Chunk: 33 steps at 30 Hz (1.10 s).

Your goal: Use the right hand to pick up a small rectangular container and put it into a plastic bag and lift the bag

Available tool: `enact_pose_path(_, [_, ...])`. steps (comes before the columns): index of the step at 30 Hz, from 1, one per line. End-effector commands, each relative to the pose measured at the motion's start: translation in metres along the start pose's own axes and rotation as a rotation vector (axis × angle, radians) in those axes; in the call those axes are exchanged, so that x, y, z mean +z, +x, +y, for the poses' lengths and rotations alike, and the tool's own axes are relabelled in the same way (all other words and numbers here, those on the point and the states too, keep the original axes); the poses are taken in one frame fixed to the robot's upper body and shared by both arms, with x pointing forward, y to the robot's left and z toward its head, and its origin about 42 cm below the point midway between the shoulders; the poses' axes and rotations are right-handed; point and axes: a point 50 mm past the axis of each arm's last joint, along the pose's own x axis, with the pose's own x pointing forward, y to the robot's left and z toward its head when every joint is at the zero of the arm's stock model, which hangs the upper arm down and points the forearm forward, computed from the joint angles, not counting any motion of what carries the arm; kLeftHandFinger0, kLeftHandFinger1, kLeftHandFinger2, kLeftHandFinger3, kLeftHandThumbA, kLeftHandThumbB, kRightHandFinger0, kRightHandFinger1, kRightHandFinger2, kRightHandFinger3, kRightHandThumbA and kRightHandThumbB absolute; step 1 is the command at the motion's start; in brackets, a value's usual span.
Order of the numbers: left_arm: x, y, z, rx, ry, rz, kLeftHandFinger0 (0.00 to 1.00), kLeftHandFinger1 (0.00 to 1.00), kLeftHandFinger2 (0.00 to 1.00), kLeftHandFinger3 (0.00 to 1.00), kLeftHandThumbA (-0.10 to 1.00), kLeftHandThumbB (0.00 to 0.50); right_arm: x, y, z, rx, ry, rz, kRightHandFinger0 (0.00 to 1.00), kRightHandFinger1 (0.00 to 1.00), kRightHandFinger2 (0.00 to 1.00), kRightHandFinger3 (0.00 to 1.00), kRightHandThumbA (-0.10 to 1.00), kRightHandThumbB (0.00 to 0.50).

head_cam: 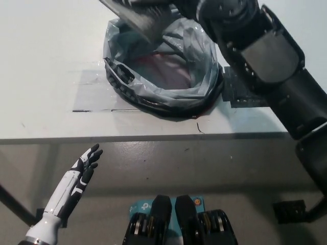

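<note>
The black right hand (176,6) is above the far rim of the plastic bag (168,87), at the top edge of the picture. It holds a flat grey container (138,18), tilted over the bag's opening, with fingers closed on it. The bag is grey, half transparent and wrinkled, open on a white table (46,51); something pink shows inside. A black square mat (245,89) lies just beside it. The white left hand (82,173) rests below the table edge, fingers apart.
</note>
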Motion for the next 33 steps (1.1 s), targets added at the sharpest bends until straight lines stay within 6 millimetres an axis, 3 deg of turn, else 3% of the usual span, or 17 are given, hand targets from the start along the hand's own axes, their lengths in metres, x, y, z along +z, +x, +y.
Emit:
enact_pose_path(1, [0.011,0.001,0.006,-0.021,0.047,-0.029,1.00,1.00,1.00,1.00,1.00,0.178,0.019,-0.010,-0.018,-0.049,-0.230,-0.097,0.14,0.58,0.86,0.82,-0.10,0.179])
enact_pose_path(4, [0.011,0.001,0.006,-0.024,0.044,-0.026,1.00,1.00,1.00,1.00,1.00,0.180,0.012,-0.014,-0.022,-0.059,-0.251,-0.084,0.15,0.58,0.88,0.88,-0.10,0.143])
enact_pose_path(9, [0.010,0.001,0.005,-0.026,0.048,-0.021,1.00,1.00,1.00,1.00,1.00,0.184,0.003,-0.017,-0.022,-0.061,-0.284,-0.075,0.14,0.56,0.87,0.95,-0.10,0.127])
enact_pose_path(13, [0.011,0.002,0.005,-0.031,0.050,-0.018,1.00,1.00,1.00,1.00,1.00,0.204,-0.012,-0.017,-0.013,-0.037,-0.286,-0.090,0.16,0.58,0.88,0.96,-0.10,0.155])
enact_pose_path(24, [0.012,0.002,0.006,-0.035,0.064,-0.014,1.00,1.00,1.00,1.00,1.00,0.219,-0.037,-0.012,0.008,0.014,-0.377,-0.036,0.22,0.62,0.93,0.96,-0.10,0.154])
enact_pose_path(25, [0.012,0.002,0.006,-0.036,0.066,-0.015,1.00,1.00,1.00,1.00,1.00,0.219,-0.038,-0.011,0.009,0.015,-0.386,-0.034,0.25,0.66,0.98,0.99,-0.10,0.165])
enact_pose_path(26, [0.012,0.002,0.007,-0.037,0.070,-0.016,1.00,1.00,1.00,1.00,1.00,0.219,-0.039,-0.011,0.010,0.018,-0.409,-0.029,0.52,0.94,1.00,1.00,-0.05,0.219])
enact_pose_path(27, [0.011,0.003,0.006,-0.036,0.070,-0.018,1.00,1.00,1.00,1.00,1.00,0.212,-0.042,-0.010,0.014,0.050,-0.467,-0.005,0.90,1.00,1.00,1.00,0.18,0.254])
enact_pose_path(28, [0.011,0.003,0.006,-0.036,0.070,-0.019,1.00,1.00,1.00,1.00,1.00,0.212,-0.042,-0.010,0.014,0.058,-0.481,0.001,0.90,1.00,1.00,1.00,0.18,0.254])
enact_pose_path(29, [0.010,0.002,0.006,-0.035,0.060,-0.022,1.00,1.00,1.00,1.00,1.00,0.206,-0.043,-0.010,0.017,0.123,-0.551,0.034,1.00,1.00,1.00,1.00,0.46,0.344])
enact_pose_path(33, [0.010,0.003,0.006,-0.035,0.064,-0.021,1.00,1.00,1.00,1.00,1.00,0.211,-0.046,-0.010,0.020,0.156,-0.657,0.053,1.00,1.00,1.00,1.00,0.55,0.394])
